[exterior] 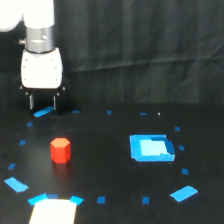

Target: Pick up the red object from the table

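exterior view shows the red object (60, 150) standing upright on the table (100, 165), towards the exterior view's left and a little below the middle of the picture. it's a small red-orange hexagonal block, its flat top catching a bit more light than its sides, and nothing touches it.

just around it the black surface carries little blue tape marks (101, 199), scattered in a loose ring across the tabletop. a longer blue strip (16, 185) lies below and to the left of the block, and another blue strip (183, 193) sits near the lower right. below the block, at the bottom edge, there's a whitish patch (52, 211) with blue corners. well apart on the exterior view's right lies a bright blue square (151, 148), paler in its centre.

up behind the block, the gripper (43, 102) hangs from the white arm (35, 20) at the top left, well clear of the block and above it in the picture. its dark fingers (31, 101) point down with a gap between them, so it looks parted and carrying nothing. a short blue mark (43, 112) shows right under the fingers.

behind everything hangs a dark, creased curtain (150, 50), filling the back of the room.
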Robot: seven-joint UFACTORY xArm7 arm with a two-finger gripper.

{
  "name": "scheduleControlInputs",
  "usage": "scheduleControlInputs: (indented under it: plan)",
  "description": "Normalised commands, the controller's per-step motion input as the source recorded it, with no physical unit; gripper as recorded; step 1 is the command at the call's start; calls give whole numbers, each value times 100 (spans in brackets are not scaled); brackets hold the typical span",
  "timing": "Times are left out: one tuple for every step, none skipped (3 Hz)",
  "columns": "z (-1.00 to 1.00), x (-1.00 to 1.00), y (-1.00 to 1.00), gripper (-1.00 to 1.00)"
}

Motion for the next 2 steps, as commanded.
scheduleControlInputs:
  plan:
    - [-100, -86, -100, 100]
    - [-33, -53, -100, 100]
